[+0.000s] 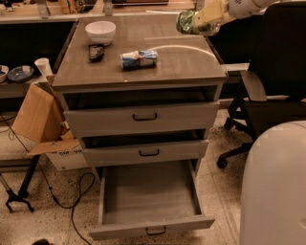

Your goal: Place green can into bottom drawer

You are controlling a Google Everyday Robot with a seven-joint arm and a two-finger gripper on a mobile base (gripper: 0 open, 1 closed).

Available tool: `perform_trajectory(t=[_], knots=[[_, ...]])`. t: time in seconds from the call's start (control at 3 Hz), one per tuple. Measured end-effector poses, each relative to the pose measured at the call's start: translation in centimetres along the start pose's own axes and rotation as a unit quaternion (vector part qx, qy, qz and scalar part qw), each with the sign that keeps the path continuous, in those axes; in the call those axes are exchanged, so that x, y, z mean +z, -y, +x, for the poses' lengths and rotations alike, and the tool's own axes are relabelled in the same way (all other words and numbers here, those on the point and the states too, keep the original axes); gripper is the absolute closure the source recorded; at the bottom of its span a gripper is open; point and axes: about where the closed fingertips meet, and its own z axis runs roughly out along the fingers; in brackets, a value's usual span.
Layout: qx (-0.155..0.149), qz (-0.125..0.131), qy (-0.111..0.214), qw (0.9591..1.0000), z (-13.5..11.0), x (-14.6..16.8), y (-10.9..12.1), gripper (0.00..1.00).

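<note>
— Three drawers on the bench (pixel 191 64), by my count from the remote desk. Which one is out?
— The bottom drawer (pixel 148 201). It is pulled far forward, its dark handle toward the camera and its grey floor in plain sight. The middle drawer (pixel 148 152) and the top drawer (pixel 143 117) each stand out only a little.
— And the green can (pixel 187 22)?
— High up, by the bench's far corner on the right of my view, in the hand (pixel 203 19). The hand's pale fingers are closed around it. I read the can as lying roughly sideways in that grip, held in the air over the benchtop. The arm (pixel 248 5) reaches in from the upper right edge.
— So it is well apart from the bottom drawer?
— Yes. The whole height of the bench lies between them, and the can sits behind and to the right of the drawer's opening.
— What else is on top?
— I see a blue and white can (pixel 138 59) on its side near the middle, a white bowl (pixel 100 31) at the back left, and a small dark object (pixel 96 51) just in front of the bowl. I cannot tell what that object is.
— Around the bench?
— There is a black office chair (pixel 272 72) just to the right and a cardboard box (pixel 36 115) on the floor to the left. The robot's white body (pixel 275 186) fills my lower right corner.
</note>
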Motion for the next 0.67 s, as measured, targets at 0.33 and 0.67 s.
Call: perform_trajectory(t=[0.33, 0.67], knots=[[0.028, 0.009, -0.012, 0.9995, 2.5, -1.5, 1.3, 1.0], [0.067, 0.023, -0.02, 0.9973, 5.4, -2.4, 2.1, 1.0]])
